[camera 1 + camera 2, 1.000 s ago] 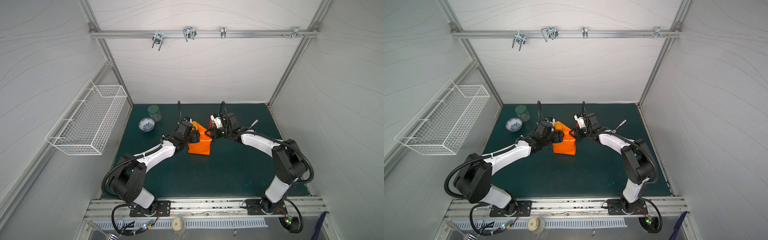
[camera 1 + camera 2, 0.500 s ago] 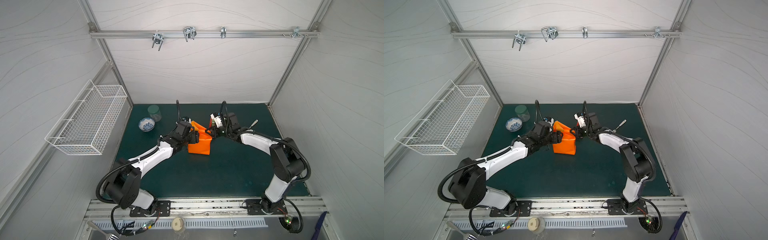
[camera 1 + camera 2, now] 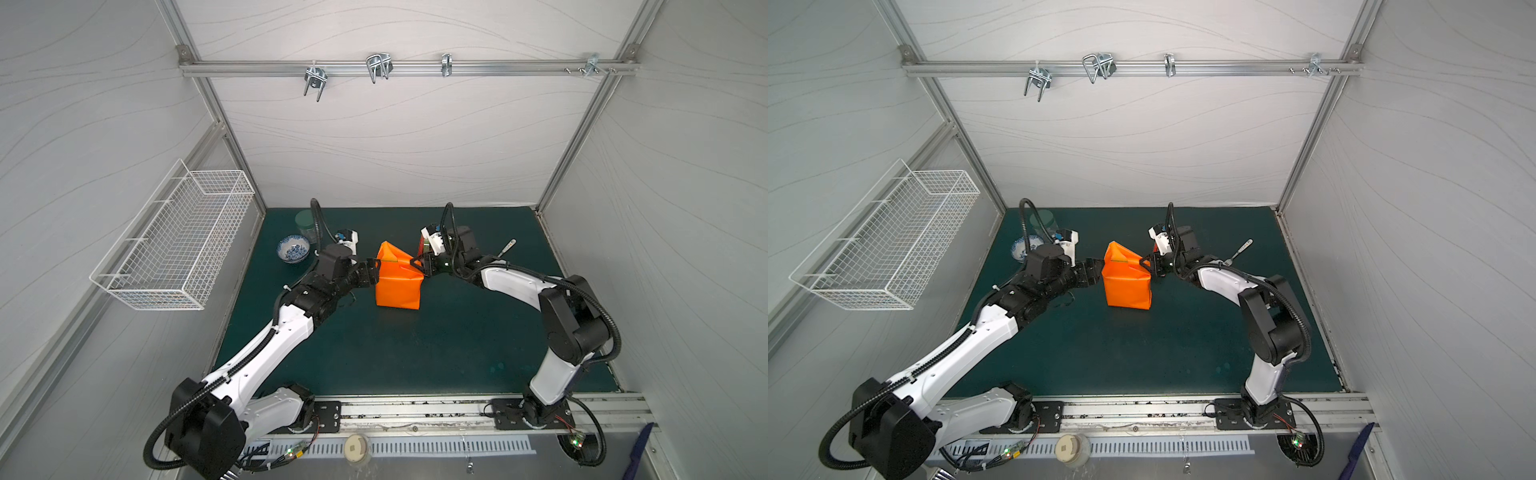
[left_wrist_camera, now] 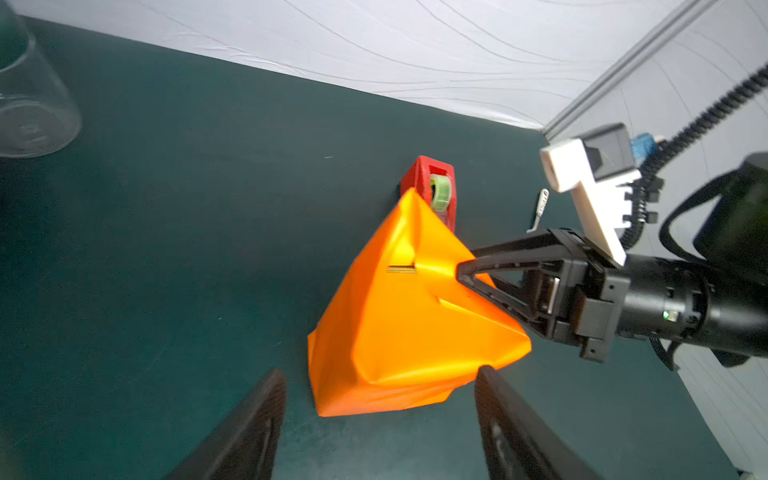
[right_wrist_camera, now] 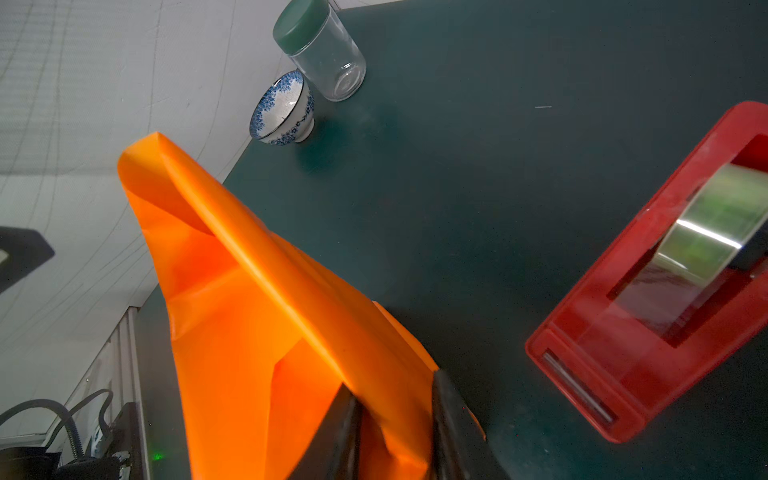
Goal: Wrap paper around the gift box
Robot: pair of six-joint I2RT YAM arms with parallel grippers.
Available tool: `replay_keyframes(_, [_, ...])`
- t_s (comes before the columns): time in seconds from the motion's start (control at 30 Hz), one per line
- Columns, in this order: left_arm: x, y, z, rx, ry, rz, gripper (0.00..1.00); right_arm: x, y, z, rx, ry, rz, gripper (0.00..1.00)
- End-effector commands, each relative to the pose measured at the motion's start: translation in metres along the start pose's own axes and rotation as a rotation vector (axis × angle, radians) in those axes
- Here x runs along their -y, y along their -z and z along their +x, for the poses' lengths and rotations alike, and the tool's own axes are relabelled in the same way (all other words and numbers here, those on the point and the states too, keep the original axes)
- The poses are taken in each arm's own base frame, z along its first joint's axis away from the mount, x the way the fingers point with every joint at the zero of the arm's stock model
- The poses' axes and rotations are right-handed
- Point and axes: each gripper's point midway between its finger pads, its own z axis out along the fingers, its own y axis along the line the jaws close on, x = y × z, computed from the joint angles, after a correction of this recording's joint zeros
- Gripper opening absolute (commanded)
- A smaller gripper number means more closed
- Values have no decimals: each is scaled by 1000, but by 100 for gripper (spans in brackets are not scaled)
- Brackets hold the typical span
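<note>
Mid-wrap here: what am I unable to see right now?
- Gift box: covered by the paper in every view.
- Tape dispenser: cut off by the right wrist view's edge; mostly behind the right arm in both top views.
- Utensil at the back: too small to tell fork from spoon.

My two top views looked down from high over the front of the table (image 3: pixel 436 357) toward the back wall (image 3: pixel 395 145), far off and nearly identical. Both wrist cameras sat close, facing each other across the paper (image 4: pixel 407 324), sharing it and the dispenser (image 5: pixel 648 316).
</note>
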Motion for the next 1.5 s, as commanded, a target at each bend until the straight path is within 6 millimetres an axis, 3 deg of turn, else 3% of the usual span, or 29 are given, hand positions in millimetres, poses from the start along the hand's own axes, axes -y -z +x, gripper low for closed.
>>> replay_keyframes(0.0, [-8,4,5,-25,16,16,73,2,0,21,-58,-1,-1,31])
replay_keyframes(0.13, [8,-5,10,-55,14,114,73,-4,4,17,-50,-1,-11,35])
replay_keyframes(0.53, [22,-61,22,-180,-30,118,71,-20,30,-7,18,-47,-26,50])
replay_keyframes(0.9, [34,-81,26,-174,-45,115,73,-24,44,1,30,-46,0,57])
replay_keyframes(1.2, [27,-87,36,-206,-38,81,68,-45,65,12,58,117,75,51])
replay_keyframes(1.37, [25,-88,38,-211,-36,72,66,-56,61,18,35,244,127,44])
replay_keyframes(1.47, [24,-88,39,-214,-36,71,66,-58,58,16,31,312,183,33])
